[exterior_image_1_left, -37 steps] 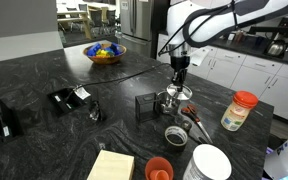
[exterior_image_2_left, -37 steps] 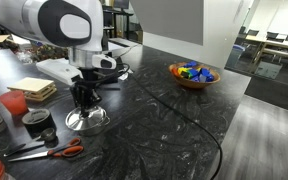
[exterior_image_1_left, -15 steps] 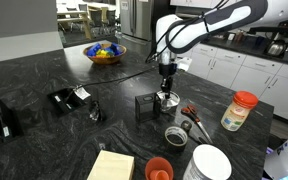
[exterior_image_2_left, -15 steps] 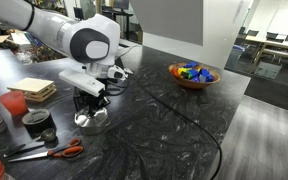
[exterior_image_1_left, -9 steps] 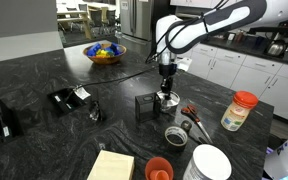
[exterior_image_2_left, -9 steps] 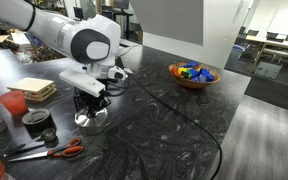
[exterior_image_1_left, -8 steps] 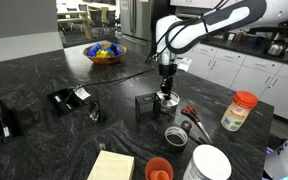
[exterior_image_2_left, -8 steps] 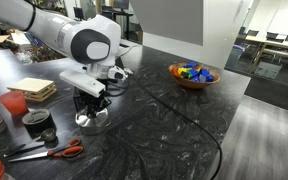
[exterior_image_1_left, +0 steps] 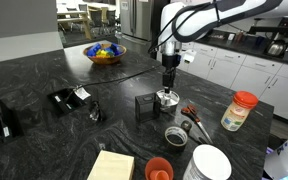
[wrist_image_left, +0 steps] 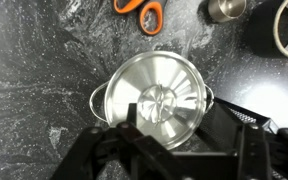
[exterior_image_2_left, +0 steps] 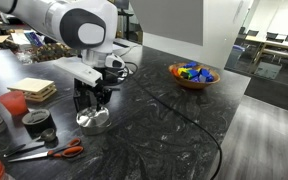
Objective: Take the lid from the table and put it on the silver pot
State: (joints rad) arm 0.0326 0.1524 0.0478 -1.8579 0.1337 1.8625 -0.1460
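The silvery lid [wrist_image_left: 154, 100] lies flat on the silver pot [wrist_image_left: 96, 97], whose two side handles stick out from under it. In both exterior views the pot [exterior_image_1_left: 166, 99] [exterior_image_2_left: 94, 119] stands on the dark marbled table. My gripper [exterior_image_1_left: 168, 75] [exterior_image_2_left: 92, 98] hangs straight above it, clear of the lid. In the wrist view the gripper [wrist_image_left: 179, 140] is open, its dark fingers [wrist_image_left: 229, 125] spread wide with nothing between them, and the lid's centre knob shows free below.
A black box [exterior_image_1_left: 144, 106] stands close beside the pot. Orange-handled scissors [exterior_image_1_left: 191, 113] [wrist_image_left: 139, 10], a roll of dark tape [exterior_image_1_left: 174, 134], an orange cup [exterior_image_1_left: 159, 168], a white-lidded tub [exterior_image_1_left: 210, 163] and a red-capped jar [exterior_image_1_left: 240, 110] lie nearby. A bowl [exterior_image_1_left: 106, 52] sits farther back.
The gripper, shut low on the lid's knob a second ago, has opened and risen straight up. The lid stays on the pot.
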